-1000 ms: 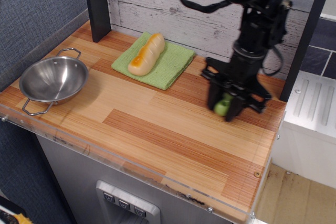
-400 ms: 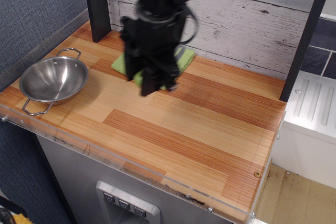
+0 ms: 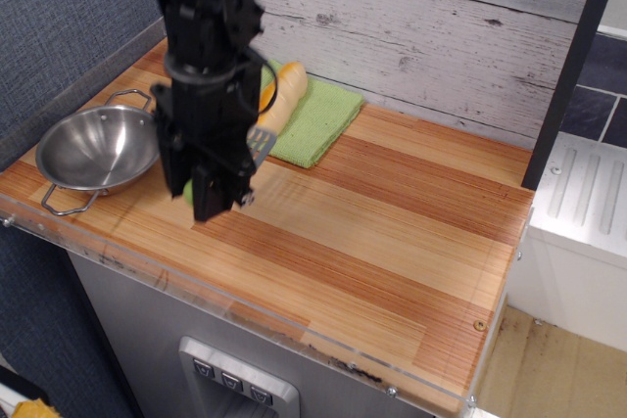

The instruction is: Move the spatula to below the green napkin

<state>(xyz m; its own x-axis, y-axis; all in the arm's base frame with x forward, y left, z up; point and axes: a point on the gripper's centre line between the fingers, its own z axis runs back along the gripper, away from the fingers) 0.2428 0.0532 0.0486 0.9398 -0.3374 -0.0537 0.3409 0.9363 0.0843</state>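
Observation:
My gripper [image 3: 209,193] hangs low over the wooden counter, in front of the left corner of the green napkin [image 3: 323,116] and right of the bowl. It is shut on the spatula. The spatula's grey slotted blade [image 3: 260,142] sticks out to the right of the fingers, and a bit of its lime-green handle shows at the fingers' left side. The arm hides the napkin's left part. I cannot tell whether the spatula touches the counter.
A tan bread loaf [image 3: 281,97] lies on the napkin, partly behind the arm. A steel bowl [image 3: 96,149] with two handles stands at the counter's left edge. A dark post stands at the back right, and the counter's front edge has a clear strip.
My gripper carried the spatula from the counter's right side leftward across the napkin, then forward and left to a spot in front of the napkin beside the bowl.

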